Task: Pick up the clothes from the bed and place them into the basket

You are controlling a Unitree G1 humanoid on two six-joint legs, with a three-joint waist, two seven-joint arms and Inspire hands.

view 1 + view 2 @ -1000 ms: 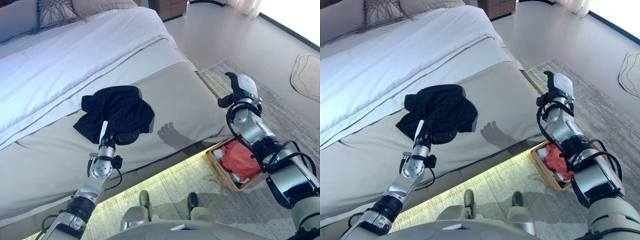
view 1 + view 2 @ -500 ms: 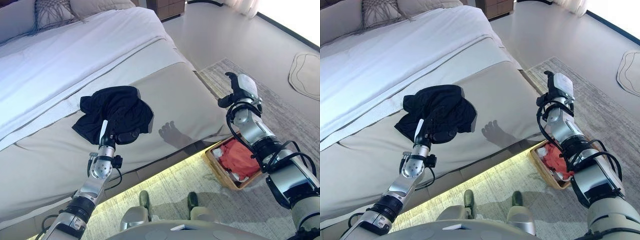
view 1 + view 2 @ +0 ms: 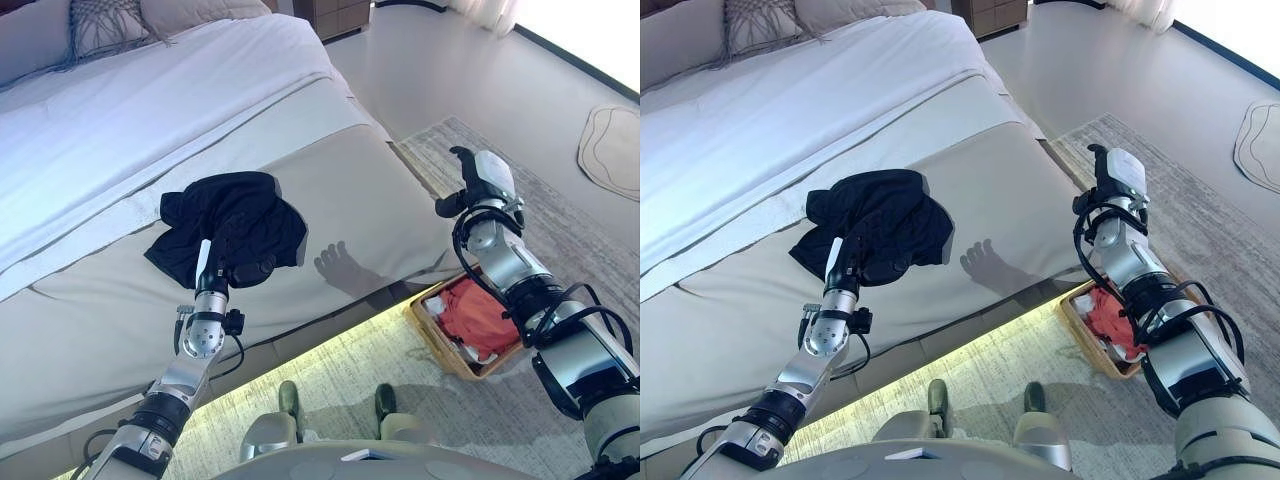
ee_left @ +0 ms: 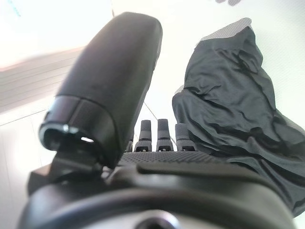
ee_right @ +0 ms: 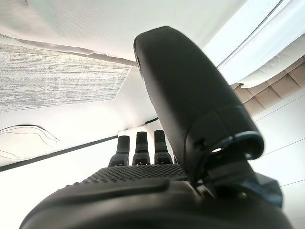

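With straight, uncurled fingers, the left hand (image 3: 238, 262) hovered above the near edge of the black garment (image 3: 232, 215) on the bed (image 3: 120, 300), mid-frame, so closing on it seemed next, while the right hand (image 3: 470, 180), fingers likewise straight and empty, hung above the basket (image 3: 432, 340) at lower right.

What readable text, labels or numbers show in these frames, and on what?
None. No readable print on the black garment, the bed, the basket with its red clothing, the rug, the pillow, the left hand or the right hand.
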